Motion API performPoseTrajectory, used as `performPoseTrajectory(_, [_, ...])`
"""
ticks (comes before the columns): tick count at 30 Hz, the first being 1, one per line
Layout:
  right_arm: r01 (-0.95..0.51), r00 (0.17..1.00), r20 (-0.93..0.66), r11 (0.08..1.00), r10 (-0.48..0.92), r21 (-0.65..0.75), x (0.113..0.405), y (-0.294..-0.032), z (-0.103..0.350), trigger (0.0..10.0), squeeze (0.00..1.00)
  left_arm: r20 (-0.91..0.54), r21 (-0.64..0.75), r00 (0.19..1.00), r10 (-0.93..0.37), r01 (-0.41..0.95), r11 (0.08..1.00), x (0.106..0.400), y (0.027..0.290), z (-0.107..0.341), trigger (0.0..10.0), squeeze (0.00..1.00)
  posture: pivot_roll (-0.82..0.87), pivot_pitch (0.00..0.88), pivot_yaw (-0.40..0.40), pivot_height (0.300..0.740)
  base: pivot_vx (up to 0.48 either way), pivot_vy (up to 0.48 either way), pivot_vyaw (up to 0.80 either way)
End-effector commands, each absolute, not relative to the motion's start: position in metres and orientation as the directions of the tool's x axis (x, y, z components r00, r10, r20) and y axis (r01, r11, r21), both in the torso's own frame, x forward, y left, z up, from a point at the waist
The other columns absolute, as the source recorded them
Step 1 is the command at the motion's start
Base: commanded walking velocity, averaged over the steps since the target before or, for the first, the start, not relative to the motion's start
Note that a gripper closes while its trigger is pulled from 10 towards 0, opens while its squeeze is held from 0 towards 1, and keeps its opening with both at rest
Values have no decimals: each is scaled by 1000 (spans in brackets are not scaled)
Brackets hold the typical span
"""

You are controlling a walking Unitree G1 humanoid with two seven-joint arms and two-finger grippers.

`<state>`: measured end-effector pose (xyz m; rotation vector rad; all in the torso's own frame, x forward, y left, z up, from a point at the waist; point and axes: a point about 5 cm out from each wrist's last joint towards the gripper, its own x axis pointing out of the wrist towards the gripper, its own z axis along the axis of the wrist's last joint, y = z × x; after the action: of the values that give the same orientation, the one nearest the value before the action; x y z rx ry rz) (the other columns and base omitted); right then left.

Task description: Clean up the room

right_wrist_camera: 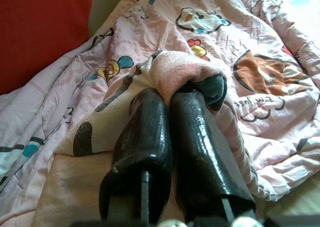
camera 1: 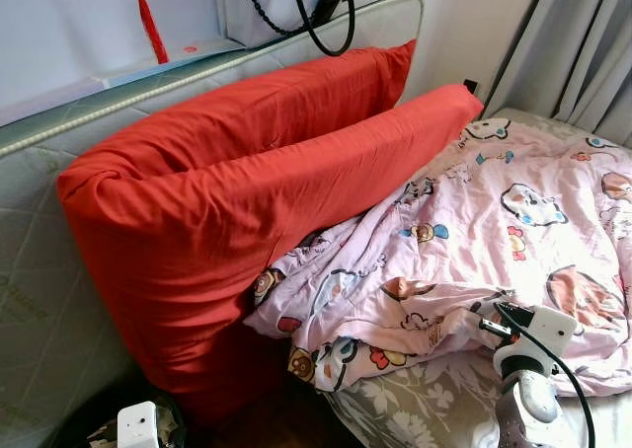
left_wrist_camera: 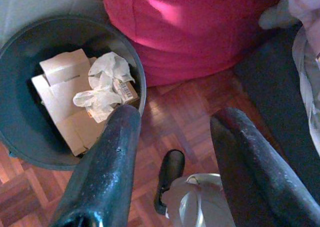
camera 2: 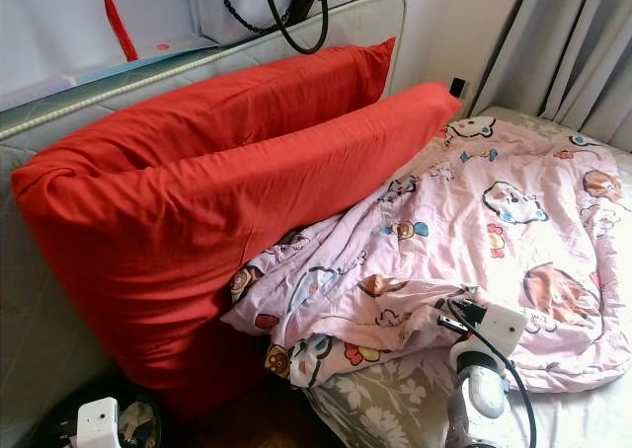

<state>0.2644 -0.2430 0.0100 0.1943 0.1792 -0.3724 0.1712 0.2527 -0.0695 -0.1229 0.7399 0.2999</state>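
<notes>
Pink cartoon-print blanket [camera 1: 474,241] lies rumpled at the bed's [camera 1: 415,409] near edge, against a folded red cushion [camera 1: 227,191]. Right gripper [right_wrist_camera: 172,94] is clamped on a blanket fold. Left gripper [left_wrist_camera: 170,137], fingers apart, hangs beside a bin [left_wrist_camera: 20,47] of cardboard.

Folded red cushion against upright mattress, rumpled quilt [camera 1: 494,241] over bed.
</notes>
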Motion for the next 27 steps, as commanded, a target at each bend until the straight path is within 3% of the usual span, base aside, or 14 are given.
performPoseTrajectory(1, [392, 913, -186, 909, -364, 144, 263, -248, 13, 10000, 0, -687, 4, 692, 221, -300, 954, 167, 253, -71, 10000, 0, 60, 40, -42, 740, 0, 0, 0])
performPoseTrajectory(27, [410, 905, -175, 903, -387, 128, 264, -250, 15, 10000, 0, -687, 6, 695, 212, -286, 958, 169, 253, -70, 10000, 0, 61, 27, -39, 740, -258, 0, 0])
